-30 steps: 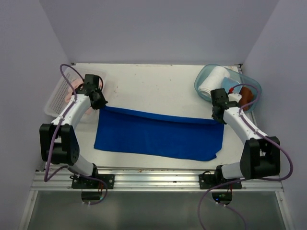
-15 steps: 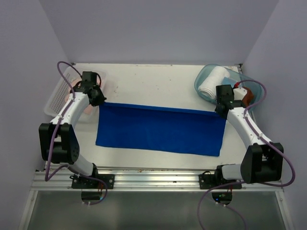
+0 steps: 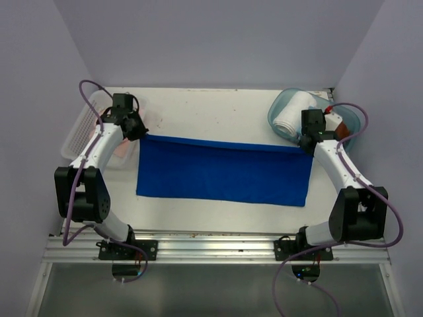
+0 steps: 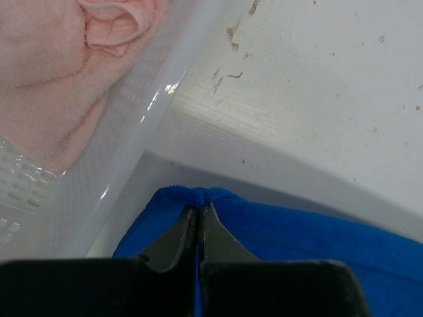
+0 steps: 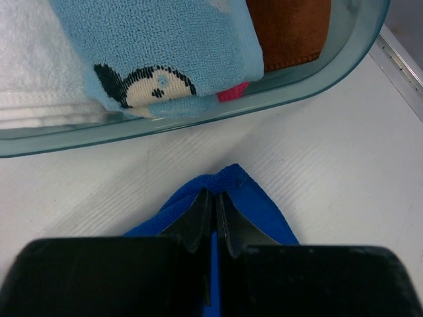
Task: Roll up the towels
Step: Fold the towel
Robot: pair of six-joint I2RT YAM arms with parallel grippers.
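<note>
Step in hand, as I'm reading it: laying the blue towel (image 3: pixel 223 172) out flat before rolling. Left hand (image 4: pixel 198 211) is pinching its far-left corner, jaws closed on the cloth. Right hand (image 5: pixel 213 197) is pinching the far-right corner the same way. Towel is lying spread across the middle of the tabletop (image 3: pixel 211 112), far edge stretching straight between the two hands, near edge lying flat. Pink towel (image 4: pixel 53 79) is sitting bunched in the clear bin (image 4: pixel 155 99), just beside the left hand, not yet rolled. Next move is probably calling for both hands lowering the corners before letting go together, then regripping one edge to start the roll, without dragging the corners up.
</note>
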